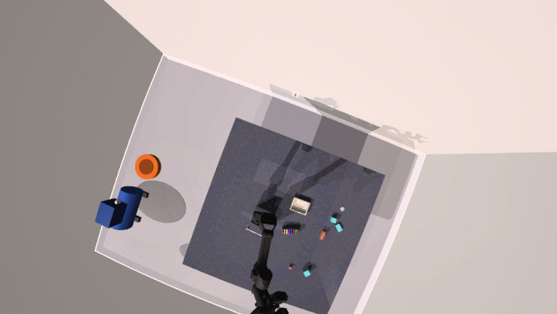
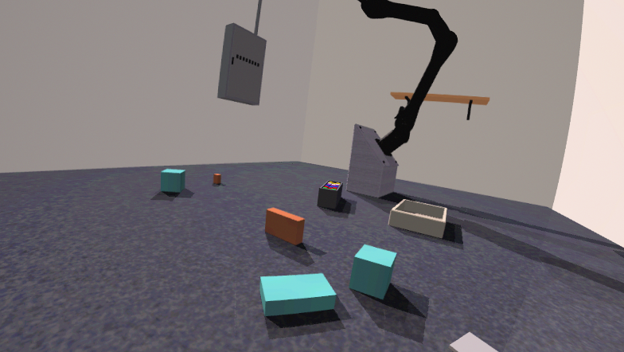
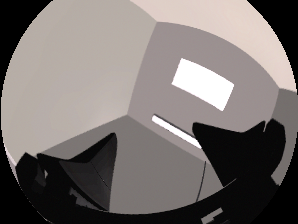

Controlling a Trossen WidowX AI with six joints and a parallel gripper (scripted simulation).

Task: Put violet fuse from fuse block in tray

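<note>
Arm (image 2: 430, 65) black, rising from a grey wedge-shaped block, bent at the elbow and reaching out past the upper edge of the exterior view. Gripper (image 1: 261, 218) set to one side of the fuse block (image 1: 290, 228) in the top view, apart from it, nothing touched. Fingers spread wide in the wrist view, with only ceiling and wall between them; nothing held.

Tray (image 2: 418, 217) beige, open-topped, near the fuse block on the dark mat (image 2: 87, 262). Fuse block dark and box-shaped, a row of coloured fuses seated in its top. Violet fuse (image 1: 287, 231) one of that row, in place in the block.

Gripper tips out of frame past the upper edge of the exterior view. Fuse colours there blurred into stripes; individual fuses not separable. Gripper end of the arm at the bottom edge of the top view.
</note>
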